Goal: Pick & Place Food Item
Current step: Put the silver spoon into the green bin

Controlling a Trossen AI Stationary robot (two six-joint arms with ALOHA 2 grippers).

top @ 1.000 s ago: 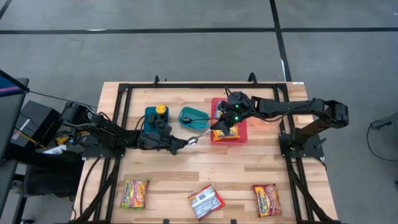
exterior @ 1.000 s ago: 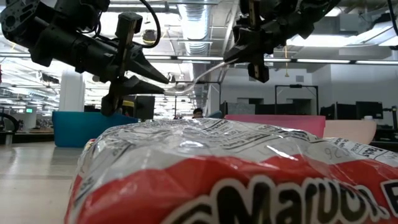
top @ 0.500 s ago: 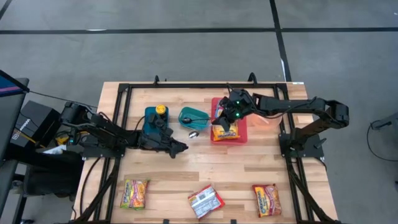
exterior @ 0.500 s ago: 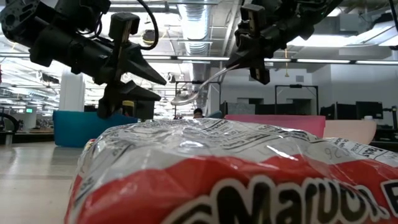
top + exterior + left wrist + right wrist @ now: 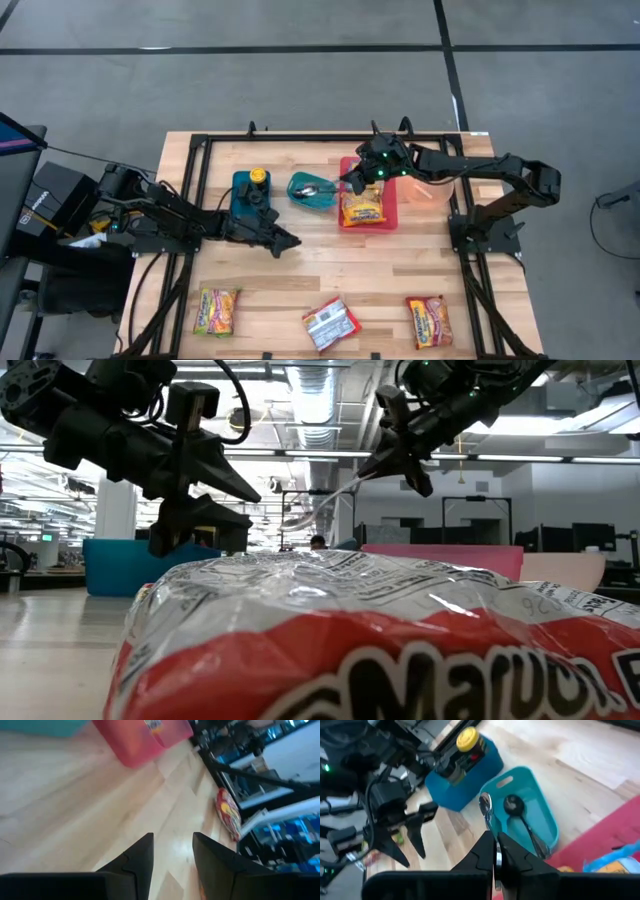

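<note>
Silvery metal spoon (image 5: 485, 806) sits clamped in your right pincer (image 5: 495, 851), its bowl hanging over the teal tray (image 5: 547, 817). Lower it beside the dark spoon (image 5: 520, 817) already lying in that tray, and release only once it is low over the tray floor. Your left pincer (image 5: 285, 240) hovers on the near side of the tray, fingers apart and empty. Thin and glossy, the spoon could slip.

A light wooden table (image 5: 330, 270) is sitting on a grey floor (image 5: 250, 80) that dark tape lines (image 5: 300, 49) are crossing. A black metal frame (image 5: 300, 137) is running along the table's far edge. A blue bin (image 5: 243, 190) is standing far left, holding a yellow-capped bottle (image 5: 258, 177). A black box (image 5: 55, 195) is resting beyond the table's left edge.
</note>
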